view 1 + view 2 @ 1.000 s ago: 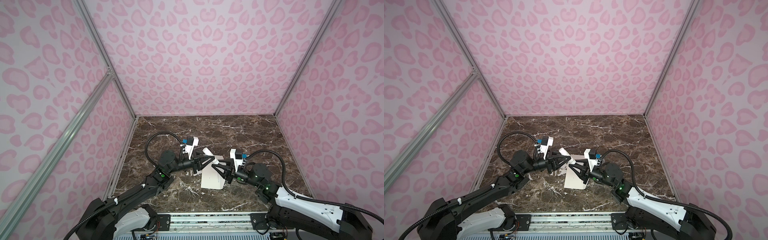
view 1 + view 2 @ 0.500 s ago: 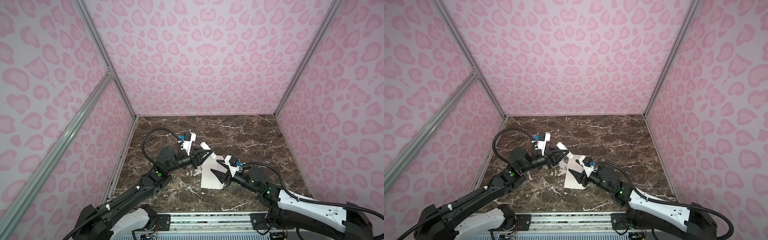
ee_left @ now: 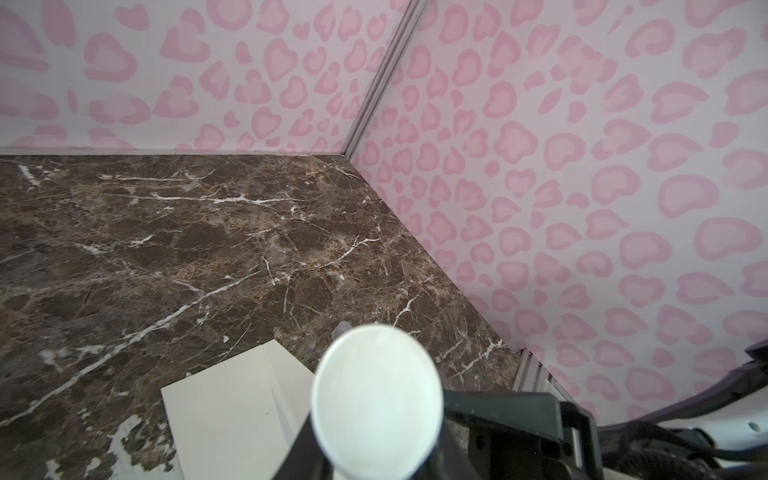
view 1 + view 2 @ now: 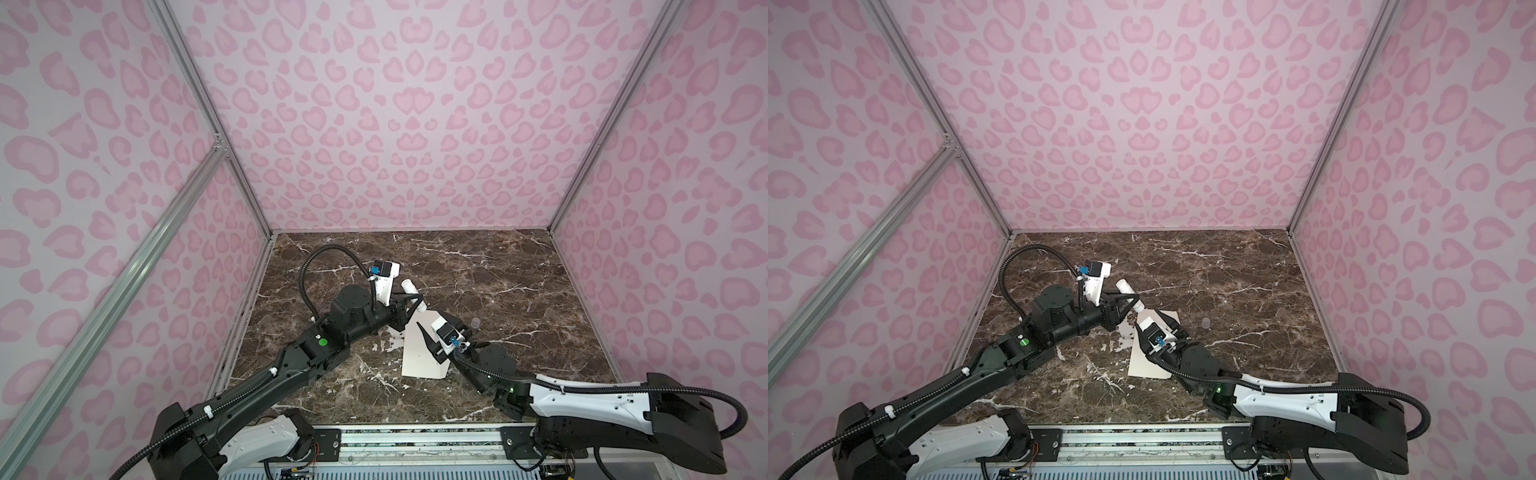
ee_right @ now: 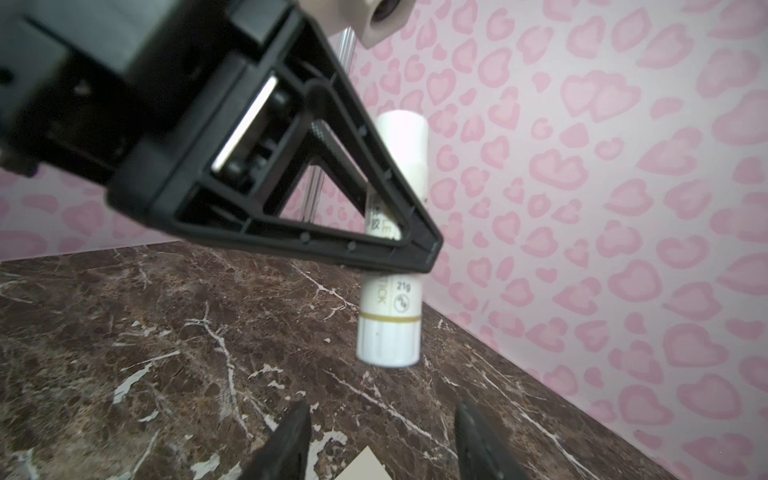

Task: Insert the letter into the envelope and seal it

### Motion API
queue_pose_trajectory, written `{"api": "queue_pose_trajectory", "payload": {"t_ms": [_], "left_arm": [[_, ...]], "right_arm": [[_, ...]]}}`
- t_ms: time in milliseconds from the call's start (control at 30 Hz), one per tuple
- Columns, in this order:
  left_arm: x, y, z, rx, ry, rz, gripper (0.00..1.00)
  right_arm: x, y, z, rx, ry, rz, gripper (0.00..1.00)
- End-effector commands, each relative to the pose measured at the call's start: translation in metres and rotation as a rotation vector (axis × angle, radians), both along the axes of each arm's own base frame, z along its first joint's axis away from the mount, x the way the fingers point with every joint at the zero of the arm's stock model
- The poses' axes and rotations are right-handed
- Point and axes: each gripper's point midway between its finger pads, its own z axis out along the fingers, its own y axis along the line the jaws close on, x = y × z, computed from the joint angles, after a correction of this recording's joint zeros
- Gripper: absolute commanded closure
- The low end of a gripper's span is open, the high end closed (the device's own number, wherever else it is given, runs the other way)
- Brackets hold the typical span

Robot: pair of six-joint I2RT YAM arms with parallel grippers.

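Glue stick (image 5: 390, 324) sits clamped between the shut jaws of the left gripper (image 4: 415, 298), its tip angled down just beyond the pointed flap of the envelope (image 4: 419, 357). The envelope lies flat on the marble table (image 4: 519, 291), flap seemingly open. Over it hovers the right gripper (image 5: 382, 407), jaws parted and empty. No letter shows; likely it is already inside. Gluing and pressing the flap remain.

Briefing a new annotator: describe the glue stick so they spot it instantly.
Over the brown marble table, find the left gripper near the middle. It grips the glue stick: a white cylinder with a gold band, unlike the flat cream envelope beside it.
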Motion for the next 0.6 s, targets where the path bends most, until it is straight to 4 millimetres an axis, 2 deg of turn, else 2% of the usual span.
{"api": "queue_pose_trajectory", "payload": {"t_ms": [0,167,567], "left_arm": [[0.002,-0.001,0.005,0.012,-0.02,0.005,0.96],[0.001,-0.004,0.004,0.009,-0.017,-0.005,0.96],[-0.001,-0.008,0.004,0.001,-0.011,-0.025,0.96]], "right_arm": [[0.005,-0.001,0.02,0.053,-0.055,-0.038,0.49],[0.008,0.01,0.017,0.031,-0.049,-0.026,0.6],[0.017,0.018,0.006,0.003,-0.026,-0.058,0.62]]}}
